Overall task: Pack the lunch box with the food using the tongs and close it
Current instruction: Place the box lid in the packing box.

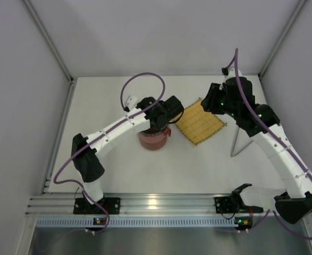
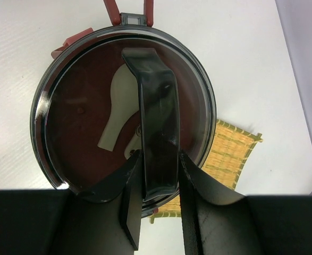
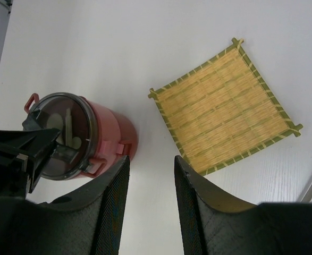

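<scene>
Held from above by the left gripper (image 2: 160,155), both fingers pressed against the flanks of the black arched handle (image 2: 156,106) on the lunch box (image 1: 154,141). Standing upright on the white table (image 1: 124,170), just left of the mat (image 1: 201,121), lid facing up. Aligned rim to rim along the handle's long axis, straight away from the wrist. Maroon, glossy and cylindrical, under a smoky see-through lid (image 2: 76,117) in a dark ring, over a pale spoon-shaped piece (image 2: 118,106). Beside it, square, yellow, ribbed weave, green-edged, turned to a diamond. Above the table, the right gripper (image 3: 151,162), parted, holding nothing between textured black pads. Right of the mat, slim silvery tongs (image 1: 235,142), flat, lengthwise near to far.
</scene>
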Controlling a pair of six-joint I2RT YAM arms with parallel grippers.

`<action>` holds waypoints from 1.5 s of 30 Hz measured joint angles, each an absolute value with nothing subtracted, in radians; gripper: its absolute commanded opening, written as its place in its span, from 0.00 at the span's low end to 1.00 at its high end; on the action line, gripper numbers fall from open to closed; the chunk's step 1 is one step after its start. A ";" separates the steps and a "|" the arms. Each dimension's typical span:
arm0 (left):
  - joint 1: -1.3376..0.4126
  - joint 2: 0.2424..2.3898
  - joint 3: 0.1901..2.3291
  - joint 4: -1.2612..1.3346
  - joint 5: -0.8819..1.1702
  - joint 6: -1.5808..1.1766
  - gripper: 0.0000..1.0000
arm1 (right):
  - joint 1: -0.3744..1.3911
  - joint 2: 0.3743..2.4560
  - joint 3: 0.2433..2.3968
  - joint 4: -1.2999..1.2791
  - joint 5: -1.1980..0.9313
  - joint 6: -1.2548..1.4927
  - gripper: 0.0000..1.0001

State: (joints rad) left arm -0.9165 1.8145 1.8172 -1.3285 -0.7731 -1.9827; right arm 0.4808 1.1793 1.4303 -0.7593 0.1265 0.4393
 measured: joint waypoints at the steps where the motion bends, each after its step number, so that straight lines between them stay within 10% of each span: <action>1: -0.915 1.813 1.817 -1.328 -0.769 -1.983 0.00 | 0.481 1.179 1.428 -0.759 0.126 0.440 0.39; 12: -0.910 1.811 1.823 -1.330 -0.763 -1.985 0.00 | 0.481 1.171 1.428 -0.760 0.126 0.440 0.39; 15: -0.907 1.811 1.831 -1.332 -0.762 -1.985 0.19 | 0.481 1.171 1.428 -0.760 0.126 0.441 0.39; 45: -0.926 1.811 1.868 -1.334 -0.741 -1.988 0.69 | 0.481 1.131 1.427 -0.774 0.126 0.442 0.39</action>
State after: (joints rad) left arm -0.9257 1.8111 1.8675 -1.3338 -0.7414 -1.9884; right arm 0.4808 1.1313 1.4273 -0.7738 0.1265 0.4423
